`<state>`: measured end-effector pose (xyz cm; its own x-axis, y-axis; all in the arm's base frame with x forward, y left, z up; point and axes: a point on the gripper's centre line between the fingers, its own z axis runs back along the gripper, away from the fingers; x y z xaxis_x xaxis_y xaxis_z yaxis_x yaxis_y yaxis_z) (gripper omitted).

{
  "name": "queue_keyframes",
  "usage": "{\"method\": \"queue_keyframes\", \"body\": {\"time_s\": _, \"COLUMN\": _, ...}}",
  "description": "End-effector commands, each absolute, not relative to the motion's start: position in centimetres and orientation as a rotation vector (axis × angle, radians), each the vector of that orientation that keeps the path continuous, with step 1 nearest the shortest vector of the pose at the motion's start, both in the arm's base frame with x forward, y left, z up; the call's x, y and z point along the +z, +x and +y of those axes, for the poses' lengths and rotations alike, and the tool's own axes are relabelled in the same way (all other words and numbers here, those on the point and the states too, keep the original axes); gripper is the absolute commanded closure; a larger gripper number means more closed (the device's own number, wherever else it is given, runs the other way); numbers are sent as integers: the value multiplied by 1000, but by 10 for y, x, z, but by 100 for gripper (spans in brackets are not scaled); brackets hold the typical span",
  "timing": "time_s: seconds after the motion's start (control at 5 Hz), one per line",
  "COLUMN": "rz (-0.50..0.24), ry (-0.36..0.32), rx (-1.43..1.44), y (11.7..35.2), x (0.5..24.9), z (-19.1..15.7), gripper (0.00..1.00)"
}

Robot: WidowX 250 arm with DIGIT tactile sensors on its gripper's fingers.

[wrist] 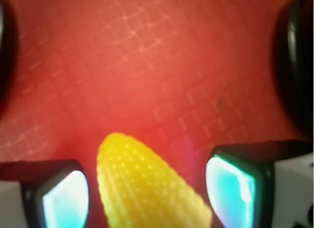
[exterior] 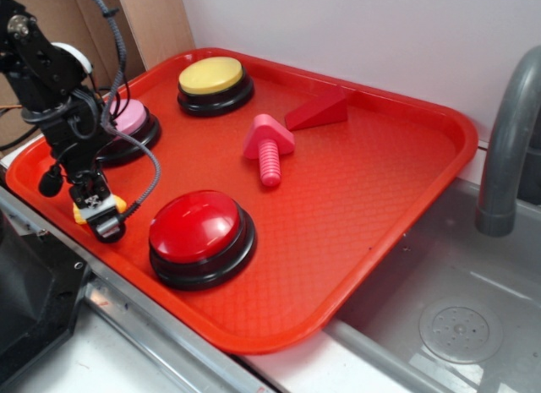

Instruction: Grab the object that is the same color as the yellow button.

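Observation:
The yellow toy corn cob [wrist: 140,174] lies on the red tray, its tapered tip pointing away from the wrist camera. My gripper [wrist: 149,191] is low over it with one finger on each side and a small gap at both, so it is open around the corn. In the exterior view the gripper [exterior: 101,217] is at the tray's front left corner, and only yellow bits of the corn [exterior: 81,214] show beside the fingers. The yellow button [exterior: 211,76] stands at the tray's far side, well away from the gripper.
A pink-topped button [exterior: 133,121] stands just behind my arm and a large red-domed button [exterior: 201,231] just to its right. A pink screw toy [exterior: 269,148] and a red wedge [exterior: 319,112] lie mid-tray. The tray rim [exterior: 25,177] is close on the left. A sink and grey faucet [exterior: 507,131] are at the right.

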<state>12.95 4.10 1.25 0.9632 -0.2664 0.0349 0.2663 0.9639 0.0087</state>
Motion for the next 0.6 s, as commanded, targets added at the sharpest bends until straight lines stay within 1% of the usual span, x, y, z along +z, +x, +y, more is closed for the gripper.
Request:
{"method": "queue_keyframes", "body": {"time_s": 0.0, "rz": -1, "ry": 21, "rx": -270, "y": 128, "x": 11, "z": 44, "gripper": 100}}
{"method": "queue_keyframes", "body": {"time_s": 0.2, "rz": 8, "ry": 13, "rx": -247, "y": 129, "x": 19, "z": 43, "gripper": 100}}
{"method": "queue_keyframes", "body": {"time_s": 0.4, "rz": 84, "ry": 21, "rx": -135, "y": 139, "x": 55, "z": 41, "gripper": 100}}
